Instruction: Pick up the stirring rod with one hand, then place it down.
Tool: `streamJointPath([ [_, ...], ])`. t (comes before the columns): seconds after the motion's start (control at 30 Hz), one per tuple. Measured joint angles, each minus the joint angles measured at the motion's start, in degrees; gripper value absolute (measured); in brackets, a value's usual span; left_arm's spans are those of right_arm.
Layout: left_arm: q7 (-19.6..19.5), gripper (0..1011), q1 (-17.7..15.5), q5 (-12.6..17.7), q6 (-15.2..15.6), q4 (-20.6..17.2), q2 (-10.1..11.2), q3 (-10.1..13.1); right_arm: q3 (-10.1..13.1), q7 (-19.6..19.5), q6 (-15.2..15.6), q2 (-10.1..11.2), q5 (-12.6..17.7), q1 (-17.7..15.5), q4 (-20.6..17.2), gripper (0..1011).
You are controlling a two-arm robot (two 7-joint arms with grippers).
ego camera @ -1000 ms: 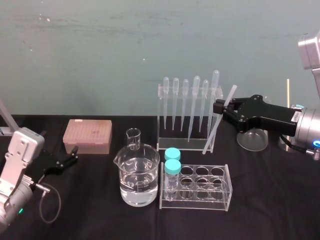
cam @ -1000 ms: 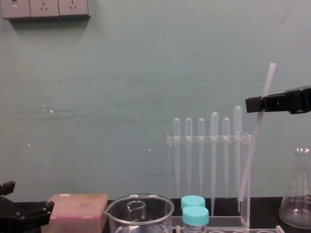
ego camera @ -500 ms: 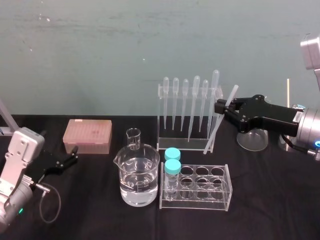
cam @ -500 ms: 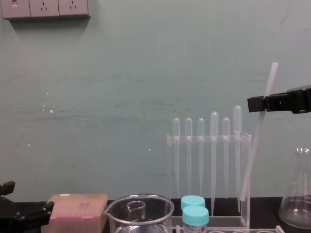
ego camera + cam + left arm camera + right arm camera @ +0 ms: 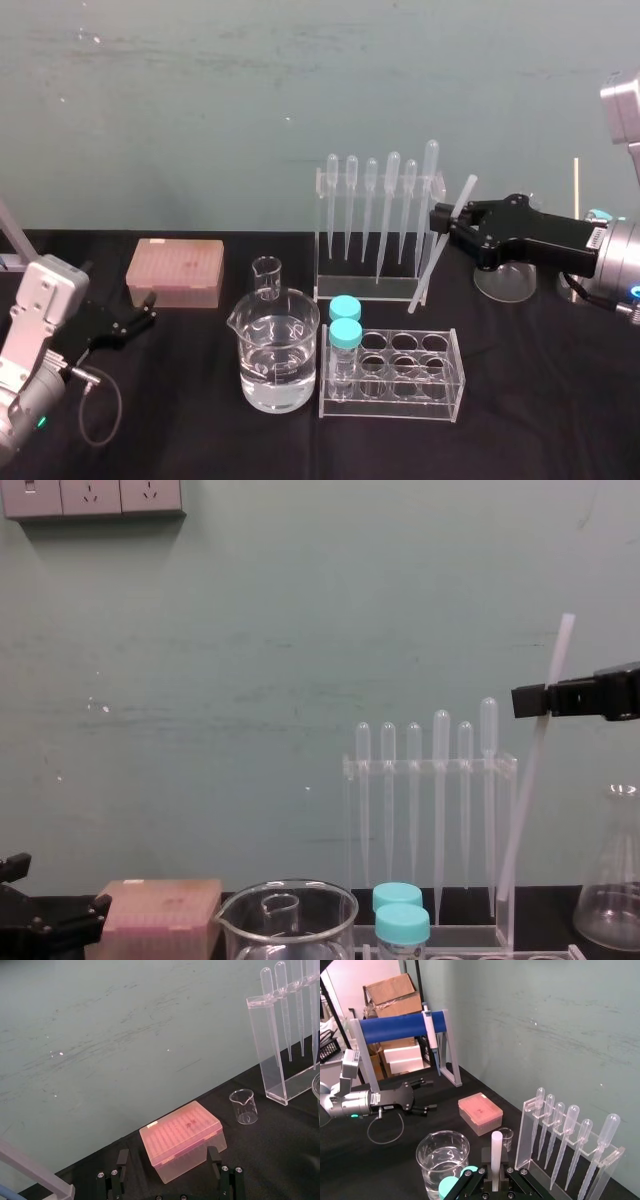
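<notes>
right claw (image 5: 447,218) stayed clamped on the stirring rod (image 5: 430,268), tilted mid-air at 2 o'clock by the pipette rack (image 5: 365,291). it'd eased slightly down and right, so i guessed the put-down was starting. left claw (image 5: 140,318) sat open at 9 o'clock.

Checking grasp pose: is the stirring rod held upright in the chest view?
No, the stirring rod leans in the right gripper, its top end farther toward the robot's right than its lower end.
</notes>
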Motion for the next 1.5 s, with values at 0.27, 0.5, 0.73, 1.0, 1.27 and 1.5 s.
streamJointPath([
  [0.27,0.0,1000,0.0,0.0,0.0,0.0,0.0,0.0,-0.32,0.14,0.25,0.03,-0.25,0.22,-0.06,72],
  [0.5,0.0,1000,0.0,0.0,0.0,0.0,0.0,0.0,-0.61,0.37,0.55,0.12,-0.46,0.51,-0.14,72],
  [0.73,0.0,1000,0.0,0.0,0.0,0.0,0.0,0.0,-0.94,0.48,0.95,0.12,-0.85,0.86,-0.14,72],
  [1.0,0.0,1000,0.0,0.0,0.0,0.0,0.0,0.0,-1.01,0.57,0.9,-0.01,-0.9,1.0,0.07,72],
  [1.27,0.0,1000,-0.01,0.0,0.0,0.0,0.0,0.0,-1.37,0.97,1.16,-0.01,-0.78,0.77,0.36,72],
  [1.5,0.0,1000,0.0,0.0,0.0,0.0,0.0,0.0,-2.23,1.1,1.57,-0.38,-0.88,0.91,1.6,72],
])
